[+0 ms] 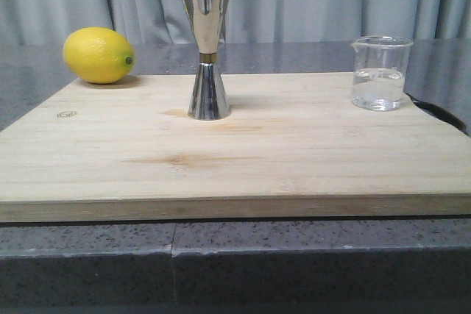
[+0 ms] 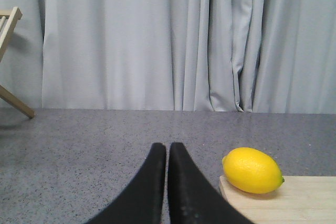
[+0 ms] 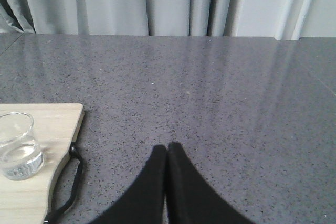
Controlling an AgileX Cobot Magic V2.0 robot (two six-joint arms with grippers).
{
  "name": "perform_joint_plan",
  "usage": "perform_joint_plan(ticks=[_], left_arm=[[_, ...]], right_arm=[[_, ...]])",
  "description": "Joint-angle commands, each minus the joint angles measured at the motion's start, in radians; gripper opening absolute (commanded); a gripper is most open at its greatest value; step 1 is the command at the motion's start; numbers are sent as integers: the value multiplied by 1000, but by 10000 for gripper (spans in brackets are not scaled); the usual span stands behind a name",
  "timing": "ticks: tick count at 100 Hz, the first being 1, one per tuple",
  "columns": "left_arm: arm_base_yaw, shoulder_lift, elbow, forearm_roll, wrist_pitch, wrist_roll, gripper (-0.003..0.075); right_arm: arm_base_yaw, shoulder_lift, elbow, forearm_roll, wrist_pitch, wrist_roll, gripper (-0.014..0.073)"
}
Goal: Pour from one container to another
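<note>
Both arms held raised, off the light wooden cutting board (image 1: 235,152). Left gripper (image 2: 167,153) and right gripper (image 3: 167,153) pressed together, empty. Small clear glass beaker (image 1: 380,73) near board's far right corner; shiny steel hourglass jigger (image 1: 207,49) upright mid-board toward far edge; yellow lemon (image 1: 98,55) at far left corner.

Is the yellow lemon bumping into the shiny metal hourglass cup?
Apart. In the front view, bare wooden board shows between the yellow lemon and the shiny steel hourglass jigger.
</note>
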Motion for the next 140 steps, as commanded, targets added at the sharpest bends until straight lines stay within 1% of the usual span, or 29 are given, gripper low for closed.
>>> perform_joint_plan(ticks=[1, 45, 49, 53, 56, 63, 68, 70, 71, 75, 78, 82, 87, 90, 140], left_arm=[[-8, 22, -30, -4, -77, -9, -19], [-8, 22, -30, -4, -75, -9, -19], [-8, 23, -30, -4, -77, -9, -15], [-8, 25, -30, -4, -79, -9, 7], [-8, 25, -30, -4, -79, -9, 38], [-8, 25, -30, 14, -76, -9, 167], [-8, 25, -30, 23, -76, -9, 296], [-8, 25, -30, 26, -76, -9, 328], [-8, 25, -30, 28, -76, -9, 358], [-8, 25, -30, 28, -76, -9, 437], [-8, 25, -30, 28, -76, -9, 476], [-8, 25, -30, 28, -76, -9, 509], [-8, 25, -30, 28, -76, -9, 514], [-8, 25, -30, 28, -76, -9, 514], [-8, 25, -30, -8, -79, -9, 513]], right_arm=[[-2, 16, -36, -18, -76, -7, -71], [-2, 16, -36, -18, -61, -7, -71], [-2, 16, -36, -18, -61, -7, -69], [-2, 16, -36, -18, -61, -5, -48], [-2, 16, -36, -18, -61, -5, -16], [-2, 16, -36, -20, -61, -5, 113], [-2, 16, -36, -24, -61, -5, 251], [-2, 16, -36, -24, -59, -5, 286], [-2, 16, -36, -24, -56, -5, 321], [-2, 16, -36, -24, -50, -5, 416], [-2, 16, -36, -24, -49, -5, 469], [-2, 16, -36, -24, -48, -5, 526], [-2, 16, -36, -24, -48, -5, 559], [-2, 16, -36, -24, -48, -5, 565], [-2, 16, -36, -24, -51, -5, 565]])
